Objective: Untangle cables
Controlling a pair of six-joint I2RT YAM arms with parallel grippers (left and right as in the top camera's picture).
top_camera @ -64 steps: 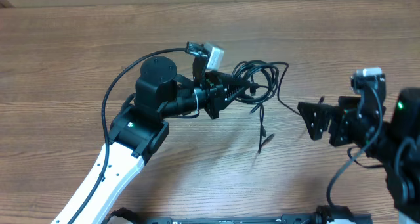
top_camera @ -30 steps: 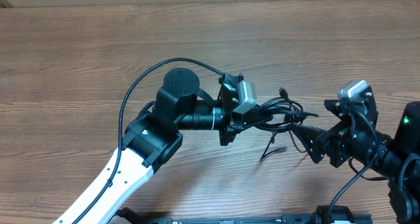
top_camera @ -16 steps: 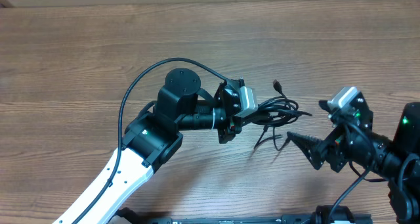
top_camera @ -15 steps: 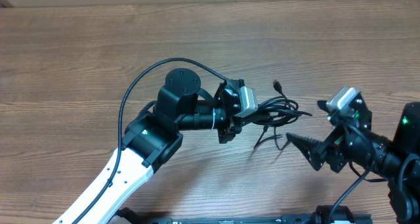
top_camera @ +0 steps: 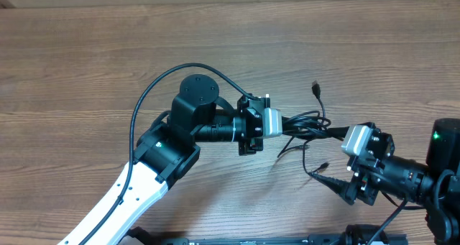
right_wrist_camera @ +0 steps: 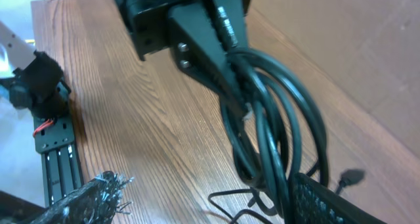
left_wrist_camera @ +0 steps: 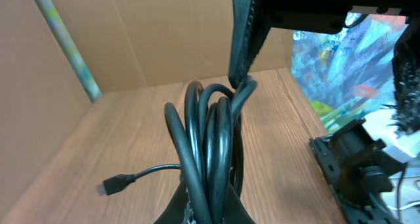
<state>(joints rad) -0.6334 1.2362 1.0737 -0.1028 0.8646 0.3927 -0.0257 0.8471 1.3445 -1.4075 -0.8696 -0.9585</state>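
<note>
The cables (top_camera: 305, 123) are a bunch of thin black cords, looped together and held off the table. My left gripper (top_camera: 277, 123) is shut on the bunch's left end; in the left wrist view the cords (left_wrist_camera: 210, 145) rise from between its fingers (left_wrist_camera: 210, 211). My right gripper (top_camera: 325, 153) is open, with its fingers on either side of the bunch's right end. In the right wrist view the cords (right_wrist_camera: 269, 132) run down just inside its right finger (right_wrist_camera: 328, 198). One plug end (top_camera: 315, 88) sticks out at the far side and another (top_camera: 325, 164) hangs near the right gripper.
The wooden table (top_camera: 86, 72) stretches around both arms. A cardboard wall (left_wrist_camera: 131, 40) stands along the far edge. The left arm's thick black wire (top_camera: 144, 101) arcs over its wrist. A black rail (top_camera: 251, 239) runs along the table's front edge.
My right gripper has moved left toward the bunch and now straddles its right end. My left gripper keeps its hold and has turned a good way. A plug end has swung toward the far side.
</note>
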